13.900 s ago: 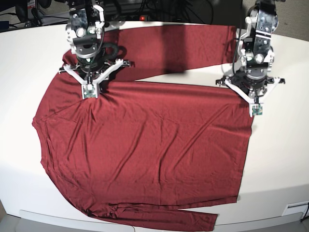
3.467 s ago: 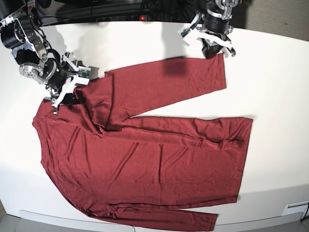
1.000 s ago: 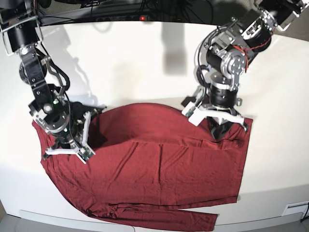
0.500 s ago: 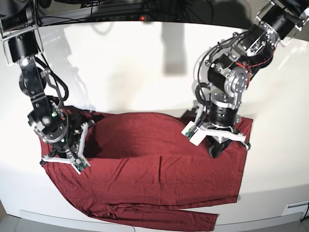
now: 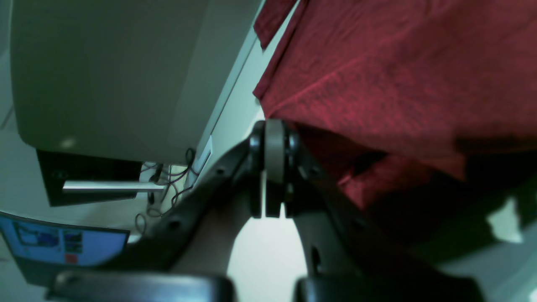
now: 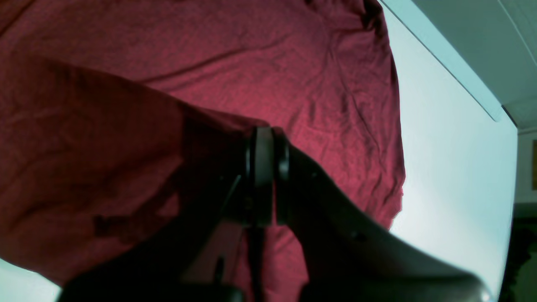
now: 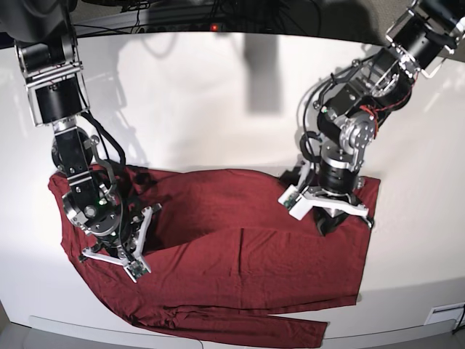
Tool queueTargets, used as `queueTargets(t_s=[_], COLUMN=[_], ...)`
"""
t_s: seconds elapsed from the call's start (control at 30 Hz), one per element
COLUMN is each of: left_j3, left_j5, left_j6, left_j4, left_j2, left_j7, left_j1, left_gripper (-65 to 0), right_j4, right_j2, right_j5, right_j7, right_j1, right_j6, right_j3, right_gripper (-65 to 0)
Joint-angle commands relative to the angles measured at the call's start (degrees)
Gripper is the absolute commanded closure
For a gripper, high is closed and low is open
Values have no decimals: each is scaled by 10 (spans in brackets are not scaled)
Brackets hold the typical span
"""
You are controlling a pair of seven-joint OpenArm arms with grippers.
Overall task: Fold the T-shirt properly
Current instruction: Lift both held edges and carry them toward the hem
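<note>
The maroon T-shirt lies on the white table, its upper part and one sleeve folded forward over the body. My left gripper, on the base view's right, is shut and pinches the folded layer near the shirt's right edge. In the left wrist view this gripper has T-shirt fabric bunched at its tips. My right gripper, on the left, is shut on the fold near the shoulder. The right wrist view shows it with T-shirt cloth draped from its tips.
The other sleeve lies along the table's front edge. Cables run behind the table's far edge. A white label sits at the front right corner. A screen stands off the table in the left wrist view.
Both grippers have moved toward the table's front edge, drawing the folded upper layer further over the body. The right gripper kept its height; the left rose slightly.
</note>
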Motion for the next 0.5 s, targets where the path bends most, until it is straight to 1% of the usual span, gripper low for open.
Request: queueTargets(t_s=[0.0,0.07,0.17,0.3,0.47], left_j3=[-5,-4,-4,-4,-4], left_j5=[11,11,-17,-57,-72], left_j6=[10,10,9,-22,-24], left_j4=[1,-10,-25,-55,-100], left_j2=[-2,-2,-2,-2,-1], left_j7=[-9,-9,-12,-22,-31], left_j1=[-19,-32,-51,-71,-90], left_gripper=[0,0,0,0,0], right_j4=[7,7,7,4,-53], right_j2=[5,5,5,5,-6], right_j5=[-7,-16,-16,-16,-16], right_j7=[12,12,13,18,35], right_j1=[19,20,21,25,50], right_j6=[-6,-7,-7,-10,-16], right_j3=[5,5,5,5,5], right_gripper=[0,0,0,0,0])
